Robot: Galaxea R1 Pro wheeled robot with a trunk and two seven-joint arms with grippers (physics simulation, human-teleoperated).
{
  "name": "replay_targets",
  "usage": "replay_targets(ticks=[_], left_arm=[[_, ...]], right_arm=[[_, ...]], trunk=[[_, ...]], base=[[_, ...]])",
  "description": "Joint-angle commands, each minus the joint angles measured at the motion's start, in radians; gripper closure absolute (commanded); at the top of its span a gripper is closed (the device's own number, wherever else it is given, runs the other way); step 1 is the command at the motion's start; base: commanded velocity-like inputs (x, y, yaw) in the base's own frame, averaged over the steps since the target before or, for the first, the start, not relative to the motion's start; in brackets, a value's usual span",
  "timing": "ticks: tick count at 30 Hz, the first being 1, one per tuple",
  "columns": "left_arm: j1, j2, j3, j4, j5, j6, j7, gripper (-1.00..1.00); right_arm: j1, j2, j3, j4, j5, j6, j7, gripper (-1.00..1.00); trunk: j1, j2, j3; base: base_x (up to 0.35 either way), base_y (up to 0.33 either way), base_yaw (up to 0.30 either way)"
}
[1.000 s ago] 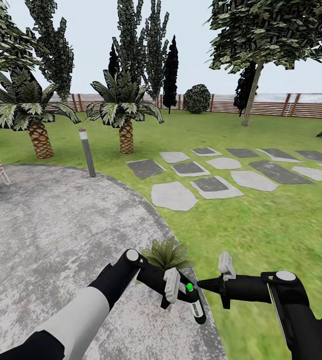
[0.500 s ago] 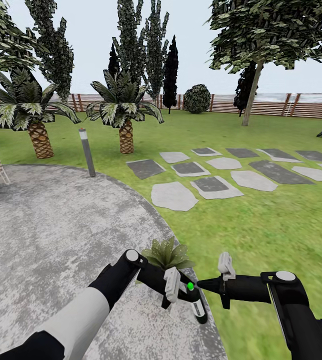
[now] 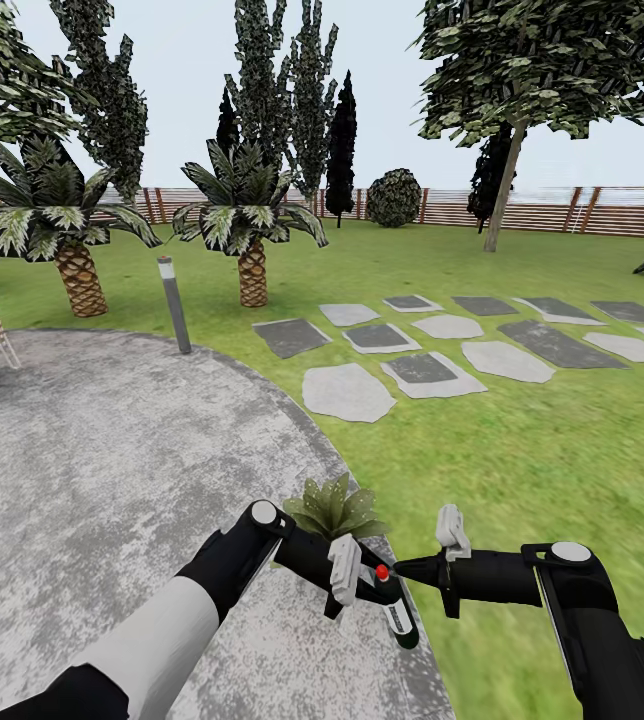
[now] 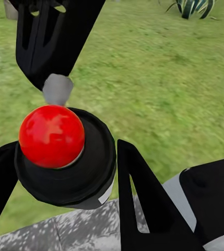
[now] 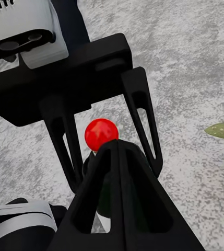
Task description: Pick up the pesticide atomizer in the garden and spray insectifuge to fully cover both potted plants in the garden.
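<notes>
At the near edge of the grey paved patio (image 3: 112, 450), where it meets the lawn (image 3: 522, 440), both black arms meet over the pesticide atomizer (image 3: 395, 610), a slim dark green bottle with a white label band and a red ball on its cap. The left gripper (image 3: 362, 585) has its fingers (image 4: 138, 204) closed around the bottle just below the cap, holding it tilted above the patio edge. The right gripper (image 3: 412, 570) points its tip at the red ball; its two fingers (image 5: 119, 193) are pressed together with nothing between them, the tip just beside the ball. Just beyond the left wrist a potted plant (image 3: 334, 508), a low rosette of pointed olive-green leaves, sits on the patio edge. Farther from the patio lie grey stepping stones (image 3: 422, 350) on the lawn, and a grey bollard lamp (image 3: 173, 304) stands at the patio's far rim. Behind it rise two palms (image 3: 250, 230), with a brown slatted fence (image 3: 562, 208) and tall trees beyond.
</notes>
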Motion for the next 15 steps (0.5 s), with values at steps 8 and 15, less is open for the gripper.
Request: replay_targets(ticks=[8,15], left_arm=[[0.000,0.000,0.001,0.004,-0.005,-0.012,0.000,1.00],[0.000,0.000,-0.060,0.034,-0.010,-0.011,0.017,1.00]], right_arm=[[-0.001,0.000,-0.001,-0.001,0.006,0.011,0.008,1.00],[-0.001,-0.001,-0.001,-0.001,0.006,0.011,0.009,1.00]], trunk=[[0.000,0.000,-0.001],[0.000,0.000,-0.001]], base=[[0.000,0.000,0.000],[0.000,0.000,0.000]])
